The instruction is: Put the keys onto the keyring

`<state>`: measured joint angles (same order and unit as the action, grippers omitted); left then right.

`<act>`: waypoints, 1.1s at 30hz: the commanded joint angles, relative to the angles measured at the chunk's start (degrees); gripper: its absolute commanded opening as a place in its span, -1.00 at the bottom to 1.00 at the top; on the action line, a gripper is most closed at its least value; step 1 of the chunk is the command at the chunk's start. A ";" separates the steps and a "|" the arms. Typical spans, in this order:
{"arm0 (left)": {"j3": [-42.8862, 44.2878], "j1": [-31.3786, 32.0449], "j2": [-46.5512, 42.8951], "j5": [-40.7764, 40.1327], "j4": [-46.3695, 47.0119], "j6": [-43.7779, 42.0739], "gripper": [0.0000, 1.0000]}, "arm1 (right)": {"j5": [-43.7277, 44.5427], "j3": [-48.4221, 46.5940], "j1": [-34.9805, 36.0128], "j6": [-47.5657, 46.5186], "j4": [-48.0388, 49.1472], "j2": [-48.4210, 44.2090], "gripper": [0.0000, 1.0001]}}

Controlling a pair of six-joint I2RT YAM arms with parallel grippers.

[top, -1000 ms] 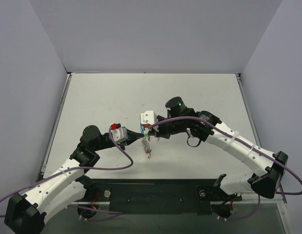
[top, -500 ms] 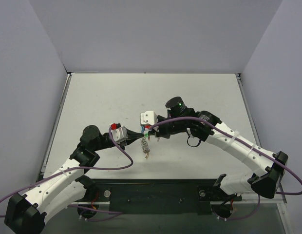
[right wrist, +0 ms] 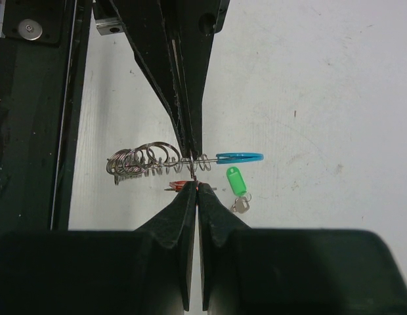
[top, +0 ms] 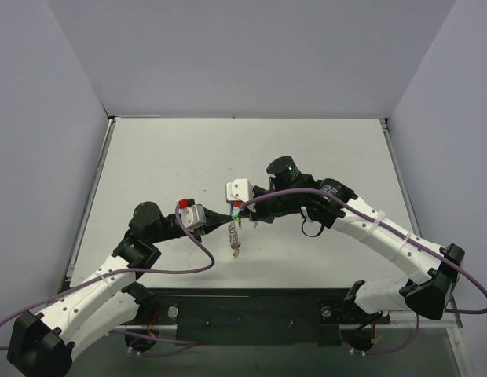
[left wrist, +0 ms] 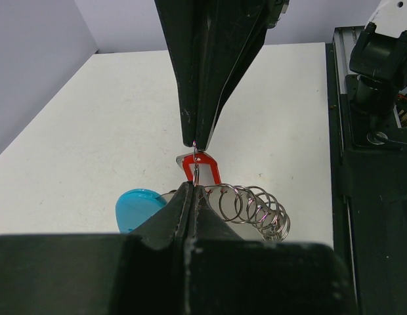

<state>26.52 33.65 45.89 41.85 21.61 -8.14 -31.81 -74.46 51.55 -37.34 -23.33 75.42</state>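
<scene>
- Meeting tip to tip above the worktop [top: 165,157], both hands are shut.
- Left hand [left wrist: 192,188] clamps the keyring [left wrist: 256,209] — right hand [right wrist: 193,186] pinches the red-tagged key [left wrist: 213,172].
- Green-tagged key [right wrist: 236,180] hangs above the worktop.

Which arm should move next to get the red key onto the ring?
Probably the right. The right gripper is shut on the red key, right beside the keyring, while the left gripper is shut on the keyring, holding it steady.
</scene>
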 commanded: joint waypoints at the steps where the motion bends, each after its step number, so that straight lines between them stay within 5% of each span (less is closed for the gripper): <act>1: 2.04 -0.16 -0.27 1.05 4.32 0.50 -1.00 | -0.71 -0.25 0.57 0.78 2.15 -0.89 -1.00; 33: 2.30 -0.16 -0.10 -0.80 2.65 -0.74 -1.00 | 0.09 -0.25 0.22 2.71 3.47 -1.41 -1.00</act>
<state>26.52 33.65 45.89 41.80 21.65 -8.10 -30.85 -74.46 52.12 -35.57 -21.23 75.42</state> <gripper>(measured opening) 0.015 0.002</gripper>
